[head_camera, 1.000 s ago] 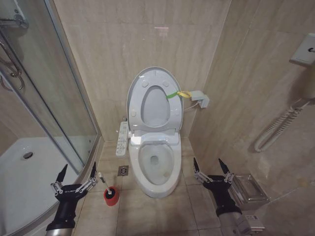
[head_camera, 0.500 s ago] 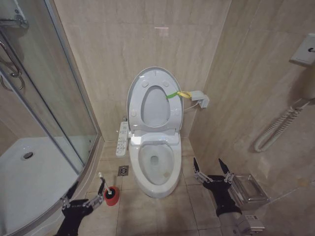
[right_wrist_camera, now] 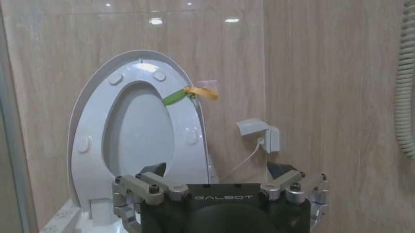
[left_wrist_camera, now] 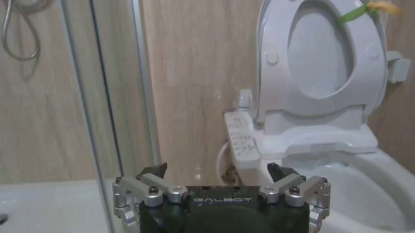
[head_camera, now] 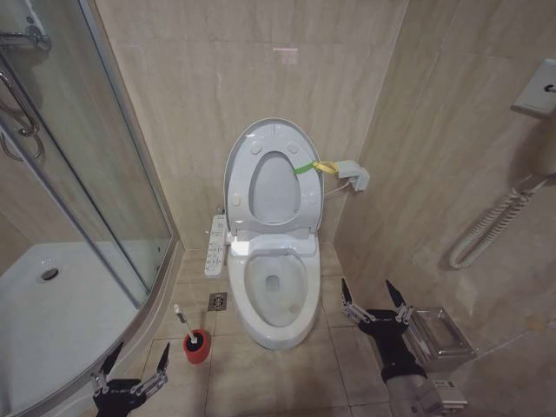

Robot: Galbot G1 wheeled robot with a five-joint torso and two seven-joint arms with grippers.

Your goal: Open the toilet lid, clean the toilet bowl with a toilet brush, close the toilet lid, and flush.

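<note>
The toilet lid (head_camera: 274,187) stands upright against the back wall with the ring seat (head_camera: 243,174) raised in front of it; a yellow-green strap (head_camera: 306,167) hangs at its edge. Below, the white toilet bowl (head_camera: 252,304) is uncovered. The toilet brush (head_camera: 184,320) stands tilted in a small red holder (head_camera: 196,345) on the floor left of the bowl. My left gripper (head_camera: 132,363) is open, low at the view's bottom edge, apart from the brush. My right gripper (head_camera: 373,295) hangs open right of the bowl. The left wrist view shows the left gripper (left_wrist_camera: 217,170) facing the lid (left_wrist_camera: 321,53); the right gripper (right_wrist_camera: 219,169) faces the lid (right_wrist_camera: 139,131).
A glass shower enclosure (head_camera: 104,174) and its white tray (head_camera: 52,304) fill the left side. A button panel (head_camera: 215,246) sits at the bowl's left, a floor drain (head_camera: 217,301) beside it. A metal box (head_camera: 439,334) and a coiled hose (head_camera: 495,226) are at the right wall.
My left gripper has moved down and back toward the bottom edge of the head view, away from the brush, still open. The right arm, brush and lid have not moved.
</note>
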